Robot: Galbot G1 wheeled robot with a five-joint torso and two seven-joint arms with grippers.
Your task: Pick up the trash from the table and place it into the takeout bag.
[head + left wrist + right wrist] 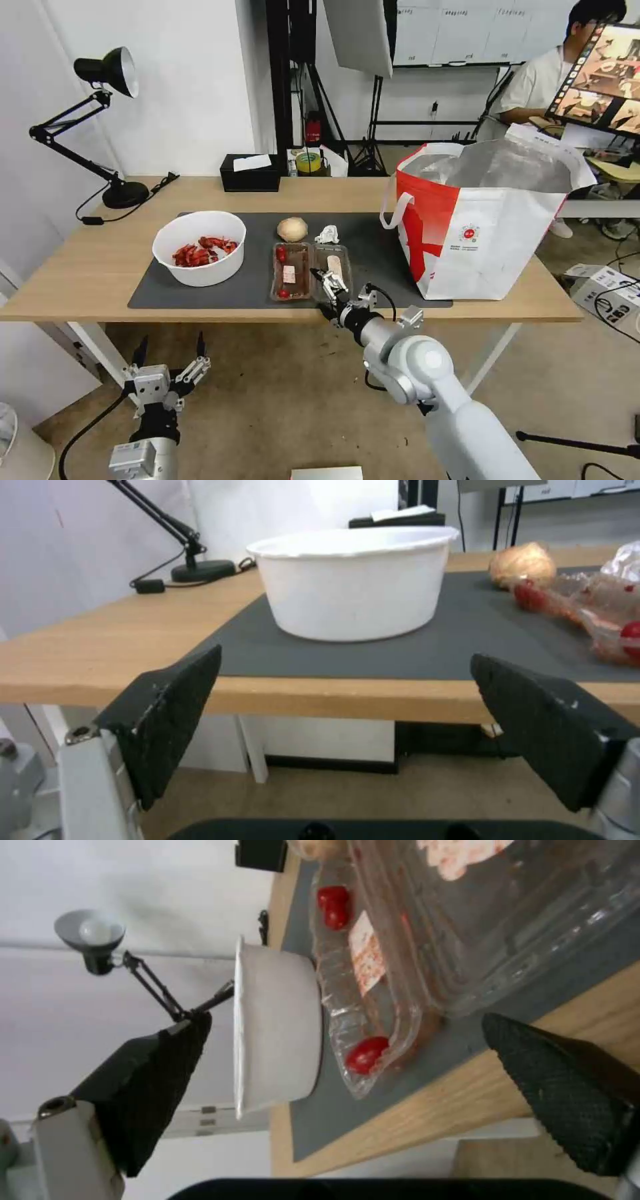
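Table (87,267): long light-wood top on white legs; all the trash lies on it.
Takeout bag (493,227): stands upright at the table's right end, partly on the mat, mouth wide, foil lining showing, white loop handle hanging on the near-left corner.
Mat (253,283): dark grey, carries every leftover.
White bowl (199,248): left part of the mat, red shells inside, untouched.
Clear tray (310,270): hinged, lying open flat in two halves at mat centre near the front edge; red and beige scraps inside. Thin, flexible plastic by the look of it, likely to buckle if pinched hard.
Beige lump (292,229): just behind the tray.
Crumpled tissue (327,234): just beside the lump, behind the tray's right half.
Right gripper (328,280): rolled sideways over the tray's near right edge, fingers spread wide, nothing between them. In the right wrist view one pad (560,1090) sits off the table's front edge, the other (167,1065) hangs above the tray.
Left gripper (170,357): held in front of the table, a little above the top's height, fingers apart and empty.
Step in hand (judged): closing on the tray's near rim.
Doing it well: feed the rim deep between the pads before closing; clamp on the stiffer rolled lip, not the thin wall; keep the tray level on lift so scraps stay in; watch the loose hinged half swinging.
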